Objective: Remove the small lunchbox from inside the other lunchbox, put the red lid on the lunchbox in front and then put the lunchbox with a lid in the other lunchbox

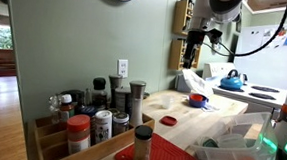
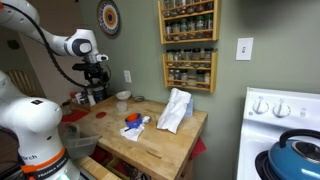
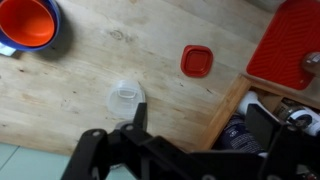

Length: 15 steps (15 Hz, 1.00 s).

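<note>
On worktop (image 3: 70,85), wrist view: small lunchbox (image 3: 126,98) stands alone, open-topped, already out, blue bowl (image 3: 30,22) at its 10 o'clock. Red lid (image 3: 197,61) lies flat at its 2 o'clock, apart. Your jaws hang spread, empty, above, not yet positioned for lid pickup.

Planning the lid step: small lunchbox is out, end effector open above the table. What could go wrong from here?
1. The red lid lies flat on the wood, so the open end effector may slide it rather than grip it.
2. The lid sits near the wooden box; a push could send it against the side.
3. In the wrist view the small lunchbox looks close to one finger; a descent might tip it.
</note>
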Available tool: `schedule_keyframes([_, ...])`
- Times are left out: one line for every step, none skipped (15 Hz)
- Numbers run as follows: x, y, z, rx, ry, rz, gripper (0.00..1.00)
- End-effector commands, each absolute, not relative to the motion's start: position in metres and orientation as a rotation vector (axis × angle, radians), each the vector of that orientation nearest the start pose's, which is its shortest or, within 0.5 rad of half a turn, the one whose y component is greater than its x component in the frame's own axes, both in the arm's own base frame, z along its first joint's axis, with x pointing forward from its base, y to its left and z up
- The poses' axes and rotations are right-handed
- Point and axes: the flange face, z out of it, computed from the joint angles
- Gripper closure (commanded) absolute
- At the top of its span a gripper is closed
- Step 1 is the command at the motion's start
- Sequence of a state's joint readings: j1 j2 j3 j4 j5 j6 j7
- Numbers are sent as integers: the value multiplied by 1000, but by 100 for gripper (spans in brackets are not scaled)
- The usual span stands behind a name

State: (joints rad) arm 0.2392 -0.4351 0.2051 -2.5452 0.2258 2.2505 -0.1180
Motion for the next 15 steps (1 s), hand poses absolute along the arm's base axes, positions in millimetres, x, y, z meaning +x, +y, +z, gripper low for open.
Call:
schedule_keyframes([394, 211, 390, -2974, -795, -220, 0])
schedule_keyframes([399, 215, 380, -2986, -828, -234, 0])
schedule_keyframes([404, 218, 370, -2986, -860, -240, 0])
schedule_keyframes([411, 220, 358, -2986, -878, -237, 0])
schedule_keyframes([416, 220, 350, -2988, -887, -232, 0])
schedule_keyframes([423, 218, 337, -2998, -877, -210, 0])
schedule_keyframes([429, 218, 329, -2996, -886, -199, 0])
schedule_keyframes([437, 215, 321, -3002, -881, -182, 0])
schedule_keyframes([442, 214, 314, -3004, -879, -169, 0])
schedule_keyframes([450, 213, 308, -3002, -877, -159, 0])
schedule_keyframes([455, 211, 303, -3005, -872, -150, 0])
schedule_keyframes([462, 209, 298, -3013, -861, -150, 0])
schedule_keyframes([468, 207, 294, -3018, -860, -152, 1])
schedule_keyframes([474, 204, 291, -3021, -859, -154, 7])
schedule_keyframes([478, 201, 288, -3022, -854, -146, 15])
